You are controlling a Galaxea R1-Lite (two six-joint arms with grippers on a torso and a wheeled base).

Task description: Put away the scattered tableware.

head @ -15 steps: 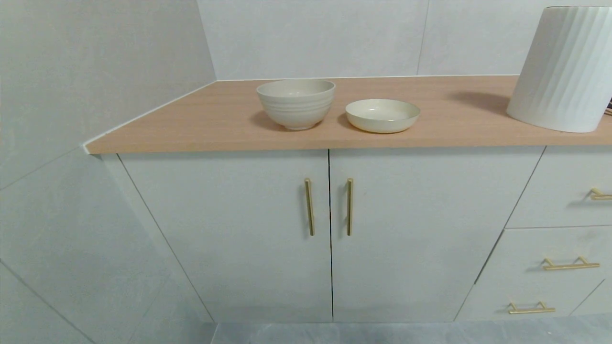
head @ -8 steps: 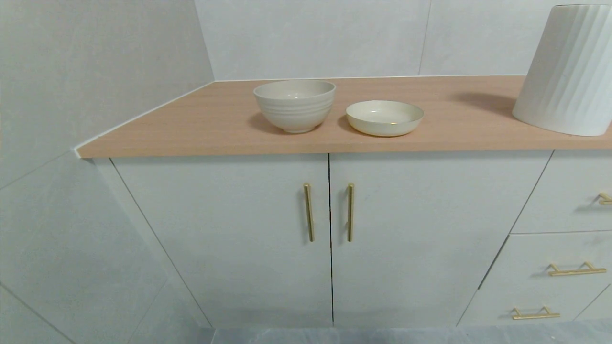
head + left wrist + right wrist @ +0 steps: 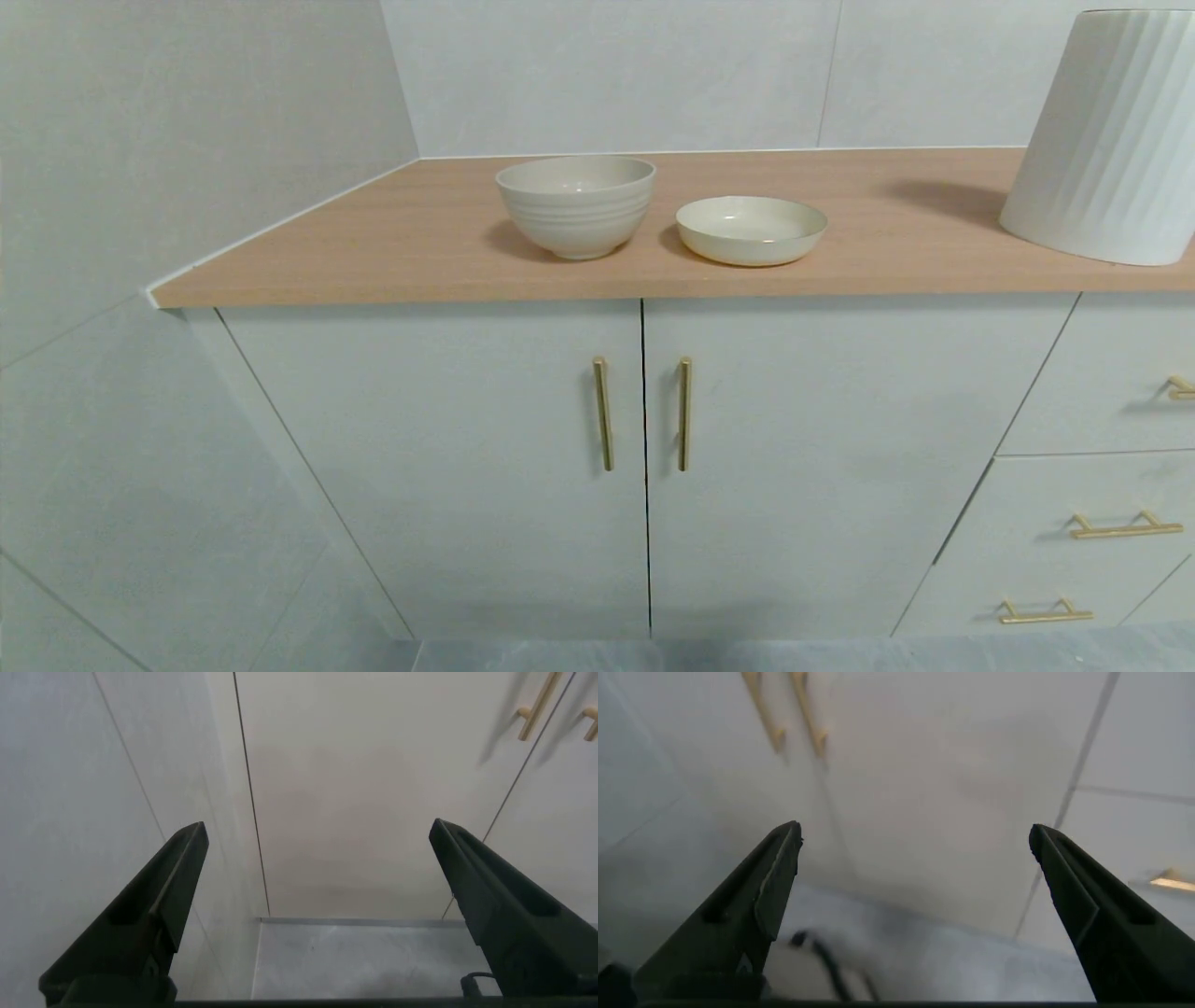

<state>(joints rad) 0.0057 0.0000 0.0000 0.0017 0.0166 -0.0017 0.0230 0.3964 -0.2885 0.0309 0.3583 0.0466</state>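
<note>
Left pincer [image 3: 327,915]: fingers wide apart, nothing between them. It faces the lower front of the cabinet doors [image 3: 374,793], with a strip of floor [image 3: 355,952] beyond the fingertips and the gold handles [image 3: 537,709] farther off to one side.

Right pincer [image 3: 920,915]: fingers also wide apart, holding nothing. It faces the same cabinet front, with both door handles ahead of it and a drawer handle [image 3: 1172,879] off toward the drawers.

Tableware is well apart from both pincers, up on the wooden surface [image 3: 420,252] above the doors. The deep ribbed bowl [image 3: 576,203] stands upright above the left door. The shallow dish [image 3: 751,229] sits just beside it above the right door, not touching it. A ribbed white container [image 3: 1106,140] stands farther along the surface, above the drawers [image 3: 1102,495]. Both doors are closed.
</note>
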